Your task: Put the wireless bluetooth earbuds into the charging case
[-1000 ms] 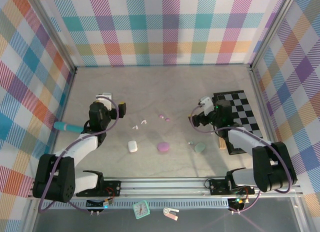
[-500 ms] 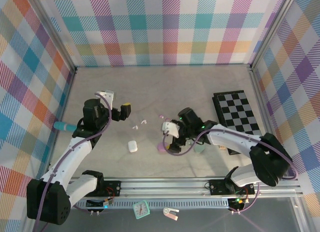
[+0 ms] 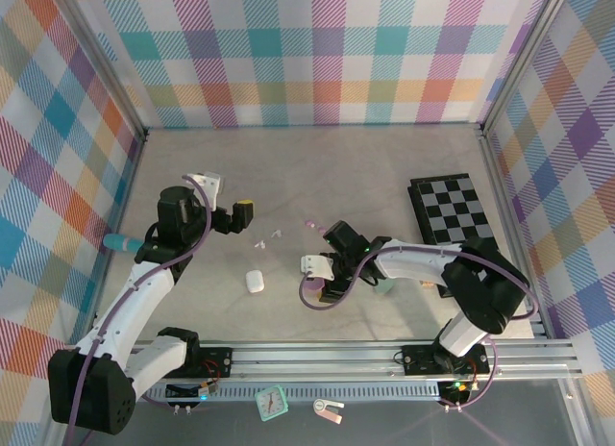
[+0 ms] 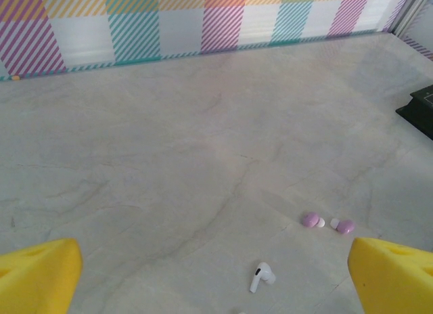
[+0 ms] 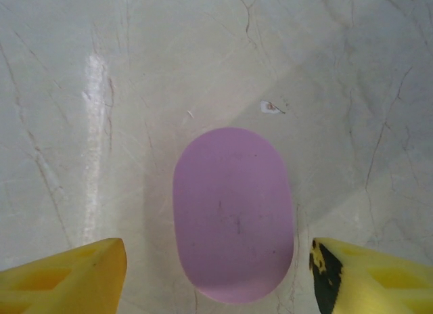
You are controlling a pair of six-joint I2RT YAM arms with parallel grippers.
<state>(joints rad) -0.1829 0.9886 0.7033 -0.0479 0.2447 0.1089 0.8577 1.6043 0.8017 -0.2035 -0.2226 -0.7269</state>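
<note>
A pink oval charging case [image 5: 233, 216] lies flat on the table between my right gripper's [image 5: 220, 277] yellow fingertips [image 5: 61, 277], with a gap on each side; that gripper is open. From above, the right gripper [image 3: 316, 282] hovers over the pink case [image 3: 308, 295]. Two pink earbuds [image 4: 311, 220] and a white earbud [image 4: 260, 276] lie on the table ahead of my open, empty left gripper [image 4: 216, 280]. Seen from above, the left gripper [image 3: 226, 201] is left of the white earbuds [image 3: 259, 242] and the pink earbuds [image 3: 309, 223].
A white case [image 3: 254, 281] lies left of the pink one. A pale green case [image 3: 385, 285] is partly under the right arm. A black-and-white checkerboard [image 3: 456, 215] sits at the right. A teal object [image 3: 120, 242] lies by the left wall.
The right arm swung left from beside the checkerboard to over the pink case, and its jaws narrowed around it. The left gripper moved slightly toward the earbuds, still open.
</note>
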